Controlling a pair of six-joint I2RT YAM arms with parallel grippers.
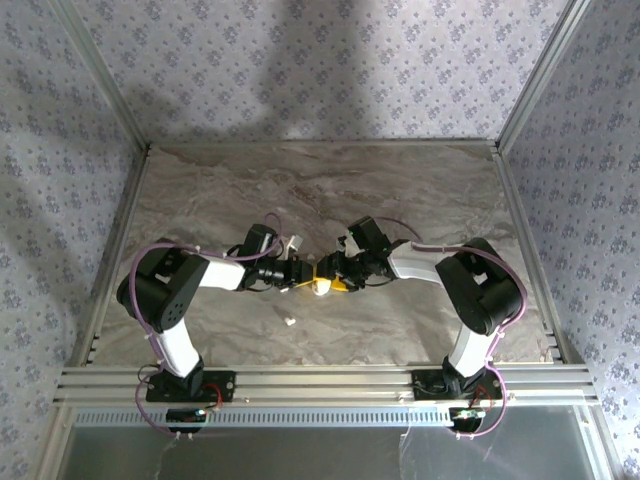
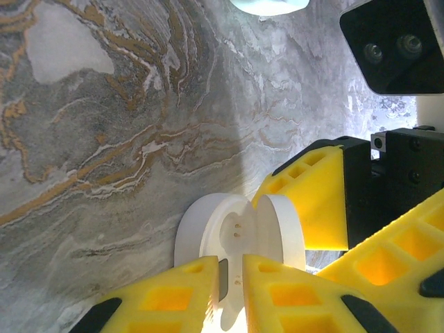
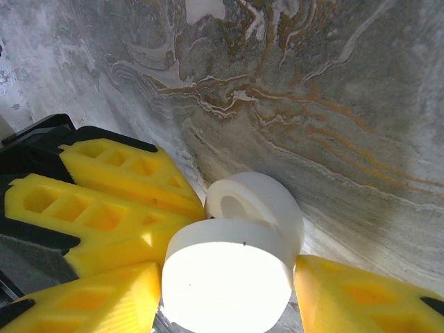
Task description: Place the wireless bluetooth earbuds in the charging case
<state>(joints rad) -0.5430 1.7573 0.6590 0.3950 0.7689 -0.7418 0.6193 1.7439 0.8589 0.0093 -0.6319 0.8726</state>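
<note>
A white round charging case [image 1: 321,288] stands hinged open at the table's middle, between both grippers. In the left wrist view its base [image 2: 229,229] shows earbud sockets with bare gold contacts, and the lid [image 2: 281,229] stands to the right. My left gripper [image 2: 232,267] is slightly open in front of the case, holding nothing. The right gripper [image 3: 225,277] has a yellow finger on each side of the lid [image 3: 229,277], both touching it. One tiny white earbud [image 1: 288,321] lies loose on the marble, near-left of the case.
A pale oval object [image 2: 270,5] lies on the marble beyond the left gripper. A small white item [image 1: 296,243] sits by the left wrist. Metal frame rails [image 1: 320,380] run along the near edge, and patterned walls close in the other sides.
</note>
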